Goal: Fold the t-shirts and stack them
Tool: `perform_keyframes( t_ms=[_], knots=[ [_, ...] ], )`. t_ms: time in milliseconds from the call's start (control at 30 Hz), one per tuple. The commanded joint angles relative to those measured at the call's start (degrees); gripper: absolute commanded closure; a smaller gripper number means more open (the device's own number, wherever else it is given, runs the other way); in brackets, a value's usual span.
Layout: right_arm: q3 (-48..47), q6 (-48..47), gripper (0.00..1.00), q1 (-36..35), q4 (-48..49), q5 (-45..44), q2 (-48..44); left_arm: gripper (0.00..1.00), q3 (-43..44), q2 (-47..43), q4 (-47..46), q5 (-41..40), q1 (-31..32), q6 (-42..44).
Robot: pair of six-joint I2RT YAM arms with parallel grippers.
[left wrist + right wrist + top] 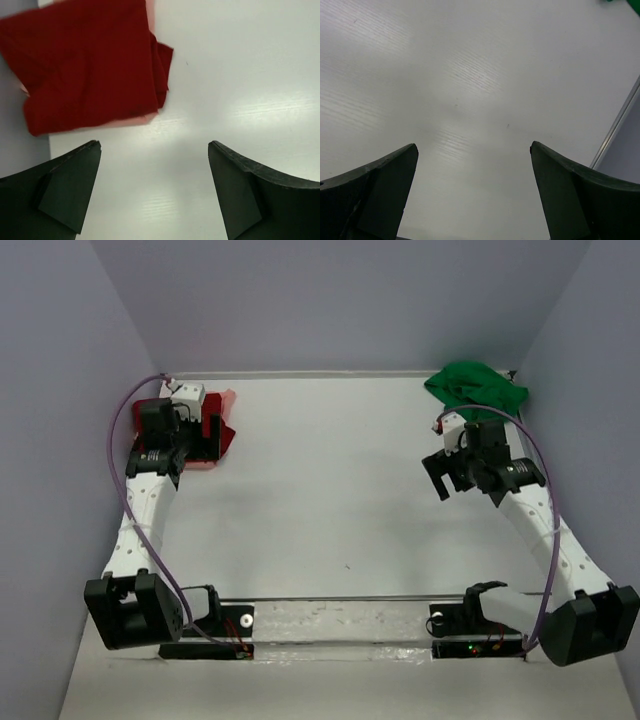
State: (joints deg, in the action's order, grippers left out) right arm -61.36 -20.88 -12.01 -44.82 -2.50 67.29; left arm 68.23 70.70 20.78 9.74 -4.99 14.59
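A folded dark red t-shirt [90, 65] lies on a salmon pink t-shirt whose edge [136, 119] peeks out beneath it, in the far left corner [226, 436]. My left gripper [155, 145] hovers open just beside this pile, with nothing between its fingers; in the top view it [212, 432] covers most of the pile. A bright green t-shirt [475, 388] lies crumpled in the far right corner. My right gripper [445, 462] is open over bare table just in front of the green shirt, which shows only as a sliver [612, 1] in the right wrist view.
The white table [330, 490] is enclosed by grey-lilac walls on the left, back and right. Its right edge and wall [625, 135] show close to my right gripper. Both arm bases stand on a strip at the near edge [340, 625].
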Motion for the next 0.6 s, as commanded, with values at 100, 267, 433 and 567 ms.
perform_keyframes(
  t_ms=[100, 267, 433, 567],
  knots=[
    [7.3, 5.2, 0.00, 0.4, 12.5, -7.2, -11.1, 0.01, -15.0, -16.9, -12.7, 1.0, -0.5, -1.2],
    [13.7, 7.2, 0.00, 0.4, 16.6, -9.1, -11.8, 0.01, -21.1, -20.6, -15.2, 2.0, -1.2, -0.5],
    [12.8, 7.4, 0.00, 0.4, 17.4, -11.3, -8.9, 0.01, -26.6, -24.6, -18.4, 3.5, -2.3, 0.3],
    [12.8, 7.4, 0.00, 0.9, 17.4, -11.8, -7.4, 0.01, -31.0, -25.7, -21.9, 4.1, -2.4, -0.2]
  ],
)
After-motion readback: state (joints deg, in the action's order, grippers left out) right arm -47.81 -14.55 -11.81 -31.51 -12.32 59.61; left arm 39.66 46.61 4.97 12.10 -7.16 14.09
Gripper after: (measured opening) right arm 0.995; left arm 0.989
